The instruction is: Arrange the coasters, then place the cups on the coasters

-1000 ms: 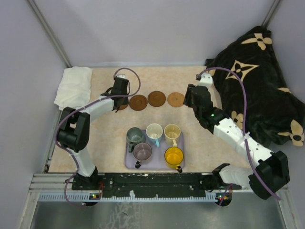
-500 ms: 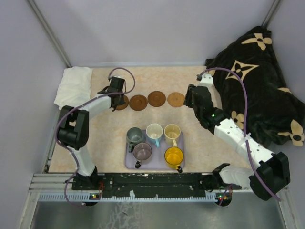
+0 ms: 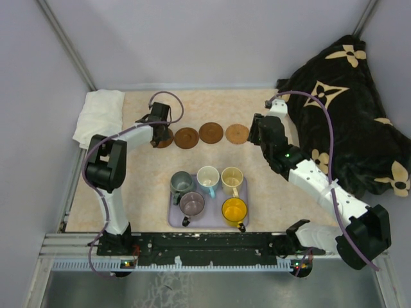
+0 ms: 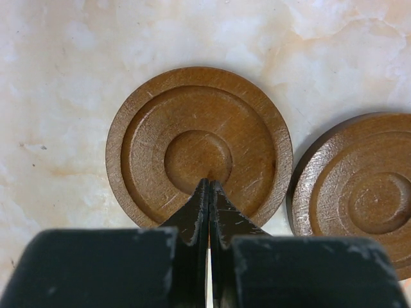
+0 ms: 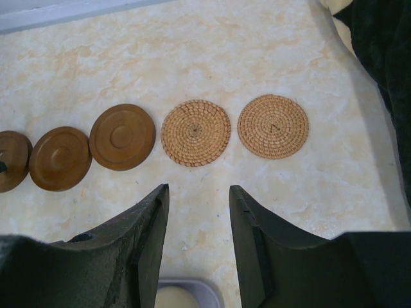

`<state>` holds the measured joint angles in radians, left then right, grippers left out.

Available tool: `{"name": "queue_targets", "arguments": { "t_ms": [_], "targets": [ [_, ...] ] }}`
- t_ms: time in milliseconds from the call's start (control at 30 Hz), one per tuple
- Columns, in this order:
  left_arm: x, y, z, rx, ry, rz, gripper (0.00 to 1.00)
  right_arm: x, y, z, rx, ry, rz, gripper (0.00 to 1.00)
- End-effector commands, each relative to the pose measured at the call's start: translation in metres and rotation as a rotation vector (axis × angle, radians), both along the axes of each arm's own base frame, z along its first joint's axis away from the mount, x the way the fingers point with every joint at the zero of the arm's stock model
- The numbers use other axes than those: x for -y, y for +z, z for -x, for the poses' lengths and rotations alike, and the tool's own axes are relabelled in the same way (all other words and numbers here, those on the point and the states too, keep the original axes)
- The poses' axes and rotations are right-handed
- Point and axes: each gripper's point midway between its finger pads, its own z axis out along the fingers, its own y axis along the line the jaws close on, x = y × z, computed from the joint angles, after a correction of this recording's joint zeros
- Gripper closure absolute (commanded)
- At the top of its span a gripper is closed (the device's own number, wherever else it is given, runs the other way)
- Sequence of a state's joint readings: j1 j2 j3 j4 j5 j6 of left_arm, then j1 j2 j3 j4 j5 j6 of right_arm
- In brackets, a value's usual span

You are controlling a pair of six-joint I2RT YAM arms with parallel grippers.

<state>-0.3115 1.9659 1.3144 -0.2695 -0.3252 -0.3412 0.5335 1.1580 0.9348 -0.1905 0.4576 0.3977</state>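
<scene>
Several round coasters lie in a row across the far part of the table: dark wooden ones [image 3: 187,138] [image 3: 210,133] and woven tan ones [image 5: 195,133] [image 5: 273,126]. My left gripper [image 4: 210,183] is shut and empty, its tips poised over the leftmost wooden coaster [image 4: 199,144], with the neighbouring coaster [image 4: 359,192] beside it. My right gripper [image 5: 198,188] stands open with nothing in it, above bare table just in front of the woven coasters. Several cups stand on the lavender tray [image 3: 173,221]: grey-green [image 3: 180,183], white [image 3: 208,176], cream [image 3: 231,177], mauve [image 3: 192,203], yellow [image 3: 234,210].
A folded white cloth [image 3: 99,115] lies at the table's far left corner. A dark patterned blanket [image 3: 347,109] is heaped along the right side. Grey walls close in the back and sides.
The left gripper has shut and come down over the leftmost coaster. The right arm, coasters and cups have not moved.
</scene>
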Motion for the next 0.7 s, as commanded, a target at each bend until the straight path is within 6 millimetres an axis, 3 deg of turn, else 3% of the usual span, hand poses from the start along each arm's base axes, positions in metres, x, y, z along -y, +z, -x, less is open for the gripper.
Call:
{"name": "queue_targets", "arguments": {
  "t_ms": [0,367,667],
  "targets": [
    [-0.005,0.003,-0.012,0.021,0.026,0.024,1.00,0.003,0.018,0.001,0.052,-0.016,-0.040,0.56],
    [-0.026,-0.008,-0.016,0.007,0.079,0.031,1.00,-0.001,0.015,-0.003,0.040,-0.004,-0.042,0.56],
    [-0.033,-0.009,-0.032,0.025,0.100,0.046,1.00,-0.003,0.009,-0.003,0.022,0.000,-0.035,0.56]
  ]
}}
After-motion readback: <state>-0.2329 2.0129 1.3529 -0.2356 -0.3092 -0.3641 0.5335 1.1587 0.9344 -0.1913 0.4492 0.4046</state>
